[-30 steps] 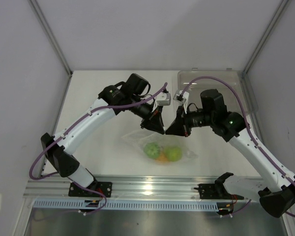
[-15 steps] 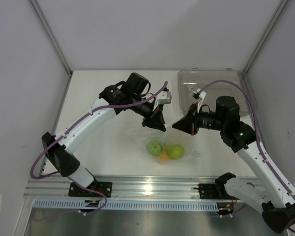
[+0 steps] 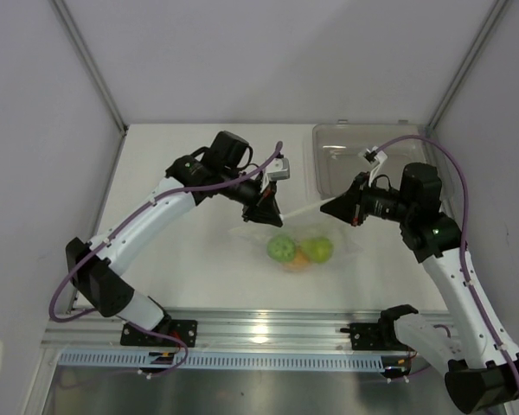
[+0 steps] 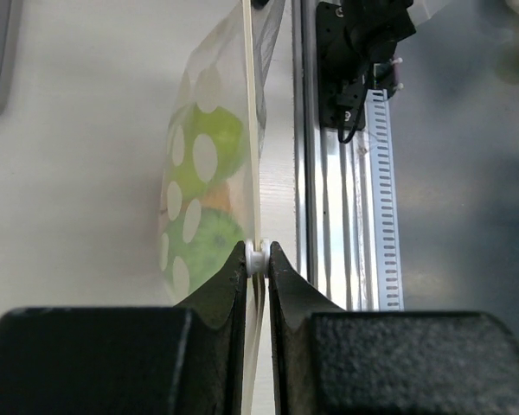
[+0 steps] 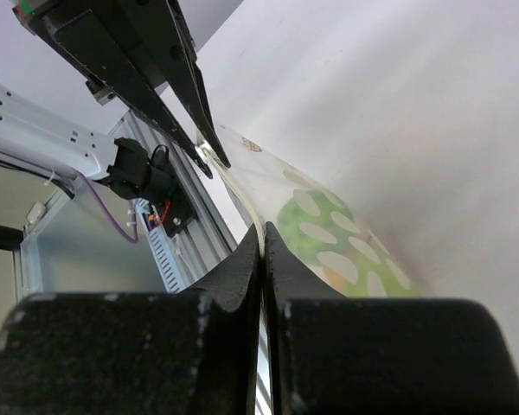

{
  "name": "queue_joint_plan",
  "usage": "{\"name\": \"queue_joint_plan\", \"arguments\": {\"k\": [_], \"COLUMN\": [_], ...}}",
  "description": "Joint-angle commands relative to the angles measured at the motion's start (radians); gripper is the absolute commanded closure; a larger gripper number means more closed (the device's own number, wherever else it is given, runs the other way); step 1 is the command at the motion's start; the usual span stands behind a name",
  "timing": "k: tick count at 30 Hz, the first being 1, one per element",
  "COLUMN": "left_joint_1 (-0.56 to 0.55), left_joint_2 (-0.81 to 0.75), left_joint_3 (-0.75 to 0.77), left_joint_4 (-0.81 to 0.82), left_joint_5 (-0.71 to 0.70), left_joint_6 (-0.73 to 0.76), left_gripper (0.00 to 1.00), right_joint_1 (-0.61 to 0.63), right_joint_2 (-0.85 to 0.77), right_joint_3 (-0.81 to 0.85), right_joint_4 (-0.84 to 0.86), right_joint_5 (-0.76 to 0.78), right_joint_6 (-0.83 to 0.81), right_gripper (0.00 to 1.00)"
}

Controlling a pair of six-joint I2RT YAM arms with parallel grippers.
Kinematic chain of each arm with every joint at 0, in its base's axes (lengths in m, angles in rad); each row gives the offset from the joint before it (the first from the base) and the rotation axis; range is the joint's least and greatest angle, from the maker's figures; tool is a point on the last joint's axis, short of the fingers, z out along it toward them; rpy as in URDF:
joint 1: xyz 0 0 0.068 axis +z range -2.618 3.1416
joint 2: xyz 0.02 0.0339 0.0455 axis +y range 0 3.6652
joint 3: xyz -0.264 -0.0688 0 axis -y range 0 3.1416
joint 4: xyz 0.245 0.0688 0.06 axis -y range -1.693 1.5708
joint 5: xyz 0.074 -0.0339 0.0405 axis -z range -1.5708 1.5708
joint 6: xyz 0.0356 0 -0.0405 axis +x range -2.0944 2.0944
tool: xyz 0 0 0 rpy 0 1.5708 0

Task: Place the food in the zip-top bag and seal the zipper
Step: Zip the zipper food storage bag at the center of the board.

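Observation:
The zip-top bag (image 3: 347, 245) hangs between my two grippers, its dotted face (image 4: 193, 164) showing in the left wrist view. The food lies inside: two lime-green pieces (image 3: 282, 249) (image 3: 319, 250) and an orange one (image 3: 297, 260) between them. My left gripper (image 3: 265, 213) is shut on the zipper (image 3: 296, 210) partway along its length. To the right, my right gripper (image 3: 325, 207) is shut on the same strip (image 5: 263, 235). The strip is stretched taut between them. A green piece (image 5: 316, 229) shows through the dots.
A rigid clear tray (image 3: 346, 145) stands at the back right, just behind the right gripper. The metal rail (image 3: 259, 328) with the arm bases runs along the near edge, close in front of the bag. Walls close in the table on both sides.
My right gripper has slid rightward along the zipper, away from the left gripper. The bag and food shifted right, and the mouth edge is now pulled straight.

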Motion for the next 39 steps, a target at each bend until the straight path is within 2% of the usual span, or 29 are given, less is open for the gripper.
{"name": "queue_joint_plan", "arguments": {"k": [1,3,9,21,31,36,39], "left_joint_1": [0.029,0.043,0.086,0.121,0.152,0.173,0.173], "left_joint_2": [-0.079,-0.098,-0.173,-0.238,-0.288,-0.317,-0.325], "left_joint_3": [-0.059,-0.096,-0.197,-0.257,-0.336,-0.368,-0.368], "left_joint_4": [0.025,0.068,0.107,0.119,0.16,0.205,0.225], "left_joint_5": [-0.061,-0.113,-0.129,-0.138,-0.198,-0.161,-0.141], "left_joint_6": [-0.064,-0.092,-0.118,-0.118,-0.166,-0.201,-0.218], "left_gripper": [0.99,0.99,0.99,0.99,0.99,0.99,0.99], "right_joint_1": [-0.063,-0.095,-0.228,-0.422,-0.446,-0.439,-0.396], "right_joint_2": [-0.017,-0.012,0.005,0.022,0.035,0.046,0.06], "right_joint_3": [0.048,0.042,0.033,-0.021,-0.035,-0.043,-0.02], "right_joint_4": [0.056,0.083,0.171,0.318,0.318,0.31,0.228], "right_joint_5": [-0.022,-0.053,-0.145,-0.252,-0.236,-0.216,-0.174], "right_joint_6": [0.014,0.028,0.094,0.209,0.215,0.231,0.185], "right_gripper": [1.0,1.0,1.0,1.0,1.0,1.0,1.0]}}
